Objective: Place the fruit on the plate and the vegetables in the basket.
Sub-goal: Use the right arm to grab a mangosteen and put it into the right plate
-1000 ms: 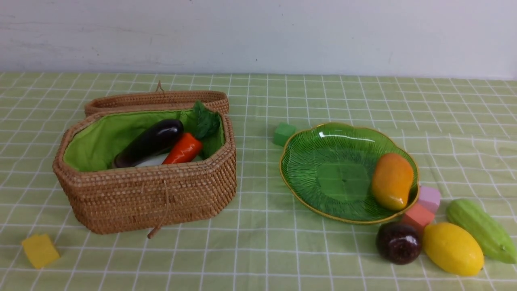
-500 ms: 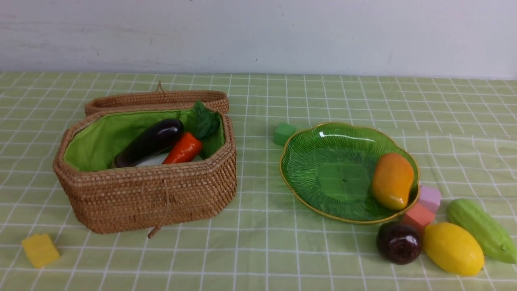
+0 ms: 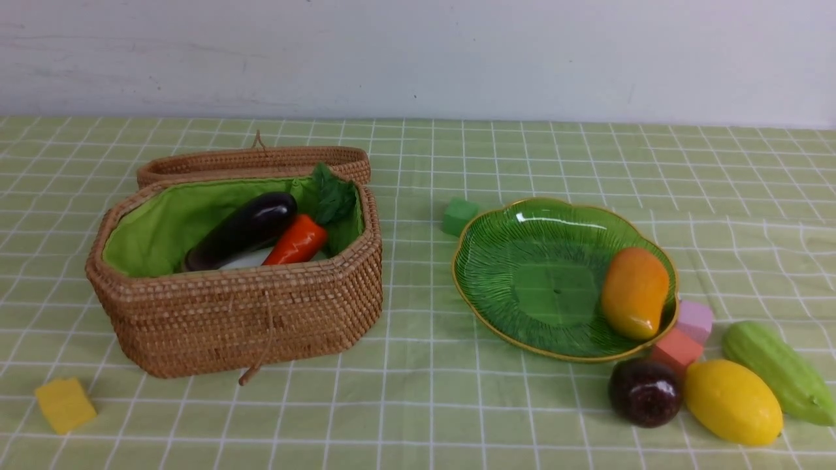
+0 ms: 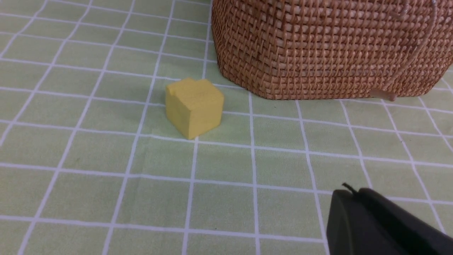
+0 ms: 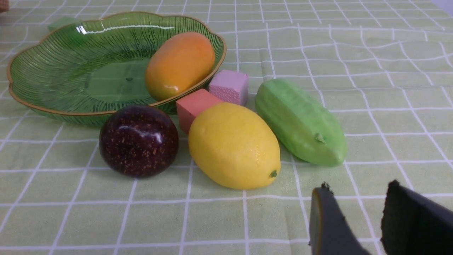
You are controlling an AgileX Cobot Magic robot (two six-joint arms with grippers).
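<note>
The wicker basket (image 3: 235, 313) stands open at the left, holding a purple eggplant (image 3: 245, 225), a red pepper (image 3: 297, 240) and a white radish (image 3: 245, 261). On the green plate (image 3: 522, 261) lies the mango (image 3: 633, 292). On the cloth by the plate's near rim sit the dark purple ball (image 3: 644, 391), the lemon (image 3: 731, 401) and the light green gourd (image 3: 777, 370). Neither gripper appears in the front view. My left gripper (image 4: 350, 193) is shut, empty, over the cloth near the basket's wall (image 4: 332, 49). My right gripper (image 5: 357, 187) is open, empty, just short of the lemon (image 5: 233, 145) and gourd (image 5: 300, 120).
A yellow foam cube (image 3: 64, 405) lies at the front left, near the basket. A green cube (image 3: 459, 215) sits behind the plate. A pink cube (image 3: 693, 320) and a red cube (image 3: 676, 349) are wedged between plate, lemon and gourd.
</note>
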